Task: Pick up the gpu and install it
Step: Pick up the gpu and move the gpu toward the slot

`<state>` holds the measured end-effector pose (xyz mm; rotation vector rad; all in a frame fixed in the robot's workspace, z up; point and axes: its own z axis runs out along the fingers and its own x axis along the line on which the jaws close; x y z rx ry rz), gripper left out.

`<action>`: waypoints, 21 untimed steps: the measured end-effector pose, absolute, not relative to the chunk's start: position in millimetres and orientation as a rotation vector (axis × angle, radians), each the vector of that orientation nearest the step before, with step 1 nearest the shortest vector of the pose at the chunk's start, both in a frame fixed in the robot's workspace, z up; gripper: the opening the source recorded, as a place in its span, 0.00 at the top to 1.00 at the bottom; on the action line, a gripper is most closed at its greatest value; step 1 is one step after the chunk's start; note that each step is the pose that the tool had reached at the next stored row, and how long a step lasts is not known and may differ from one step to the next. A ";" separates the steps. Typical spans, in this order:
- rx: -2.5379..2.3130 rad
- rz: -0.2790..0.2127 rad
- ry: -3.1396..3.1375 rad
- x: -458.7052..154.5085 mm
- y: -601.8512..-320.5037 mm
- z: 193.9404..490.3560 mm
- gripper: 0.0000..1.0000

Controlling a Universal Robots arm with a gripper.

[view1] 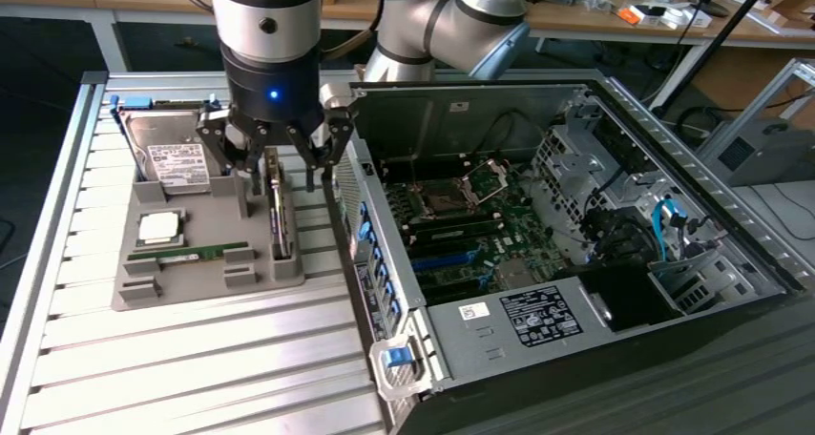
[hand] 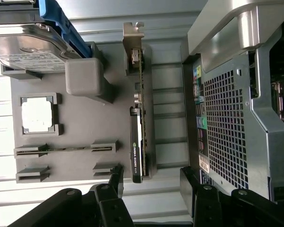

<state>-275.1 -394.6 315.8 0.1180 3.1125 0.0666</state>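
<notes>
The gpu (view1: 278,223) stands on its long edge in a slot at the side of the grey holder tray (view1: 191,287) nearest the computer case. In the wrist view the gpu (hand: 138,118) is a dark card with a black fan shroud and a silver end bracket. My gripper (view1: 282,168) hangs directly above the card, open, with one finger on each side of its upper edge. Nothing is held. The wrist view has the two dark fingertips (hand: 114,176) spread apart over the shroud end of the card, and the gripper (hand: 151,182) is open.
The tray (hand: 85,123) also holds a silver hard drive (view1: 178,156), a CPU (view1: 159,227) and a green RAM stick (view1: 191,254). The open computer case (view1: 574,216) lies right beside the tray, motherboard exposed. Its perforated rear wall (hand: 232,123) is close to the card.
</notes>
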 end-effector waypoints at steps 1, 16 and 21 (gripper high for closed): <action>0.118 0.067 3.113 -275.1 -394.6 315.6 0.40; 0.118 0.067 3.113 -275.1 -394.6 312.5 0.40; 0.118 0.067 3.113 -275.1 -394.6 311.2 0.40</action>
